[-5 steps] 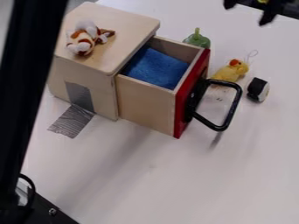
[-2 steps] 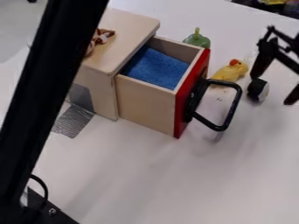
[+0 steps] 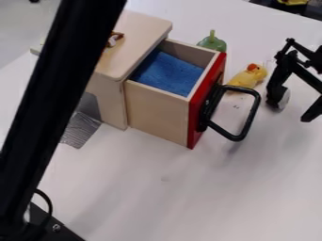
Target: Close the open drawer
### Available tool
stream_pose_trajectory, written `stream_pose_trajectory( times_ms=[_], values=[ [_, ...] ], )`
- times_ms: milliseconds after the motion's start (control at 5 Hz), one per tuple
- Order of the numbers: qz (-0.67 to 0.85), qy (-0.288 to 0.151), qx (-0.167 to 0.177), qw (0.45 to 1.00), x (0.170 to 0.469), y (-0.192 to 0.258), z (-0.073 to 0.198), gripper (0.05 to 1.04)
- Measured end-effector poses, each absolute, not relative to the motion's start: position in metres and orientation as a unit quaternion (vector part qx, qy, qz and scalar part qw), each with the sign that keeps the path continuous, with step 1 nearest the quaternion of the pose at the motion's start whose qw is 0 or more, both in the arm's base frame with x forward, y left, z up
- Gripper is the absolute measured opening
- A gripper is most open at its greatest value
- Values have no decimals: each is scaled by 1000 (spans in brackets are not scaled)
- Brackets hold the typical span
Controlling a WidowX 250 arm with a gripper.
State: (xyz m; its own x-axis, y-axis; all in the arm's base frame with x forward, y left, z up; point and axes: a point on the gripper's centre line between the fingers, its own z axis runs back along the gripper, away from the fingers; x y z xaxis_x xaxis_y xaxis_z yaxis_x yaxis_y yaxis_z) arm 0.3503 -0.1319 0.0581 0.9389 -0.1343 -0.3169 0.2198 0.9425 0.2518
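Drawer [image 3: 157, 113]: extended well out of the cabinet [image 3: 110, 101], toward the right of the camera view; its red front [image 3: 197, 113] carries a black loop handle [image 3: 252, 115]; blue lining [image 3: 166, 73] shows inside. Gripper [image 3: 292, 111]: at the right of the view, beyond the handle and apart from it; jaws spread, with nothing held between them.

Handling: the box looks like light, rigid wood; it should slide as one stiff piece, with moderate friction at the cabinet walls; the lining looks soft and should add little weight. The handle appears smooth and hard; jaws may slip along it under a sideways load. Point of contact: no grip is strictly required; push on the front near its middle, or on the outer bar of the handle, square to the front; if gripping, take the outer bar at mid-length.

Caution: off-centre force may skew the box and jam it; excess force may shift the cabinet on the surface [image 3: 157, 197]; keep the jaws clear of the duck [image 3: 246, 79].
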Motion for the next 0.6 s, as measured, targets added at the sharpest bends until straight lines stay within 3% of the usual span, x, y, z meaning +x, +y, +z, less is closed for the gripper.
stream_pose_trajectory(
  times_ms=[200, 400, 600],
  values=[
    [-74, 179, 161, 968, 333, -122, 40, 998],
    [-70, 166, 156, 971, 323, -115, 44, 998],
    [-74, 168, 151, 971, 318, -109, 31, 998]
  ],
)
